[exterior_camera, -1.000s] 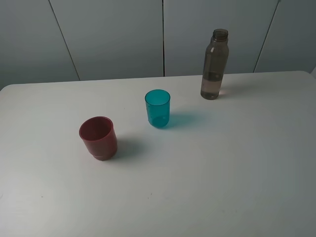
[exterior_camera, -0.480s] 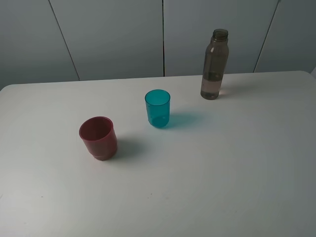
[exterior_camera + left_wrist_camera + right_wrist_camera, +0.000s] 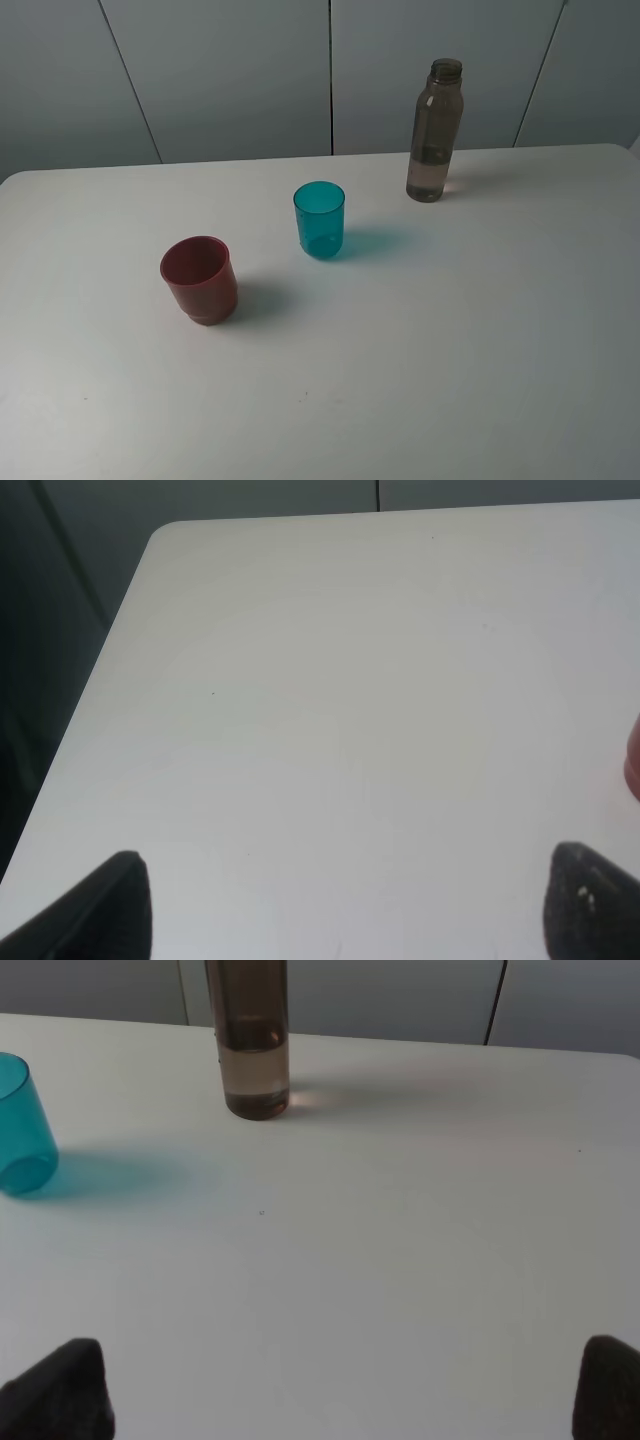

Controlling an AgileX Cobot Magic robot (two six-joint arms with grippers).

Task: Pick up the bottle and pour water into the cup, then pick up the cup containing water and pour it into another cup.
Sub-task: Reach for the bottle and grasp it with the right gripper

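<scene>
Nothing moved: left fingers [image 3: 120, 910] and right fingers [image 3: 65, 1395] spread apart, bottle [image 3: 433, 135] untouched.

The worktop [image 3: 450, 350] is covered from high and far by the exterior camera, angled down toward the wall panels [image 3: 230, 70]. Both wrist cameras are held well above the worktop. The bottle [image 3: 253, 1040] and the cup [image 3: 22, 1125] are shared by the right wrist and exterior views.

A plain, lab-like test room: a smooth white table [image 3: 480, 380] with rounded corners stands before a far wall of flat grey panels [image 3: 230, 70] split by dark seams.
</scene>
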